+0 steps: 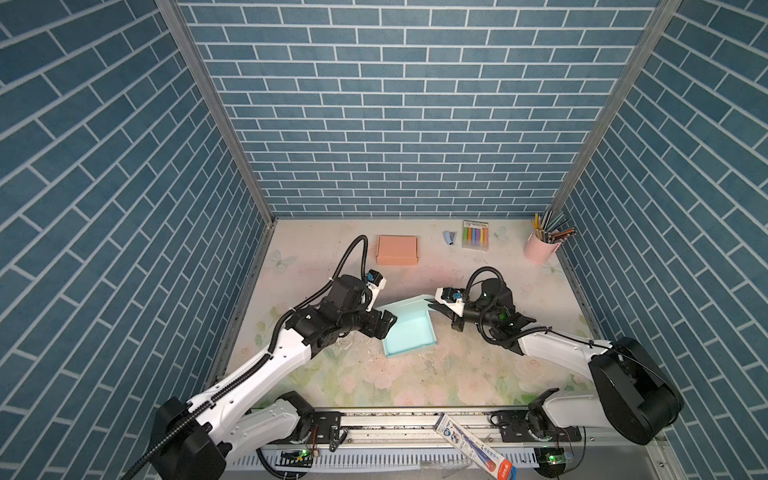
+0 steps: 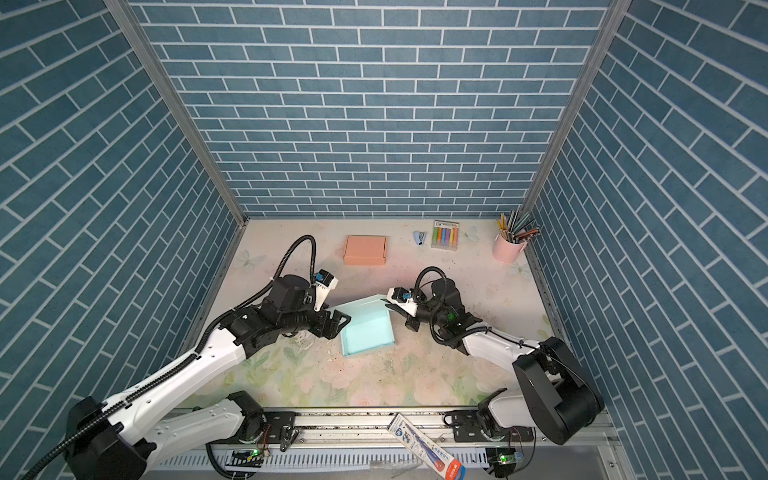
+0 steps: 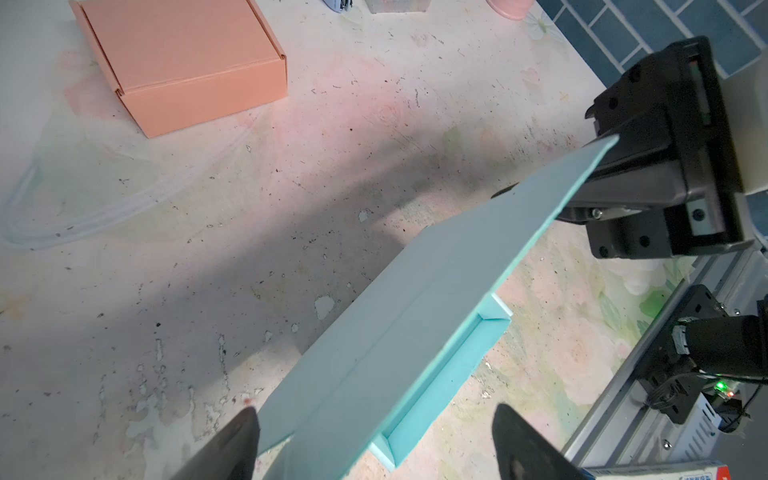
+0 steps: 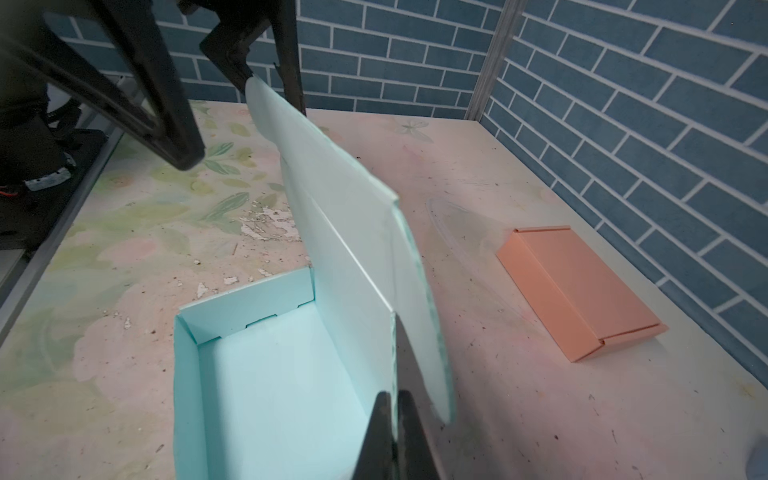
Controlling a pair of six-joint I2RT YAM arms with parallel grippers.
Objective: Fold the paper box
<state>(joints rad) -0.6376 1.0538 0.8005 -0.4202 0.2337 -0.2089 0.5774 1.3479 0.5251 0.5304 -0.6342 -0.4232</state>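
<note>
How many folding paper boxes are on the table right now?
2. The teal box sits open mid-table between the arms, its lid flap pinched by the right gripper. The orange box lies closed near the back wall. None appears hidden.

Robot test booth, brick-print walls (image 1: 407,124)

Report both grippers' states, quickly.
Left gripper: open, jaws astride the teal paper box lid, not gripping it.
Right gripper: shut on that lid's edge.
</note>
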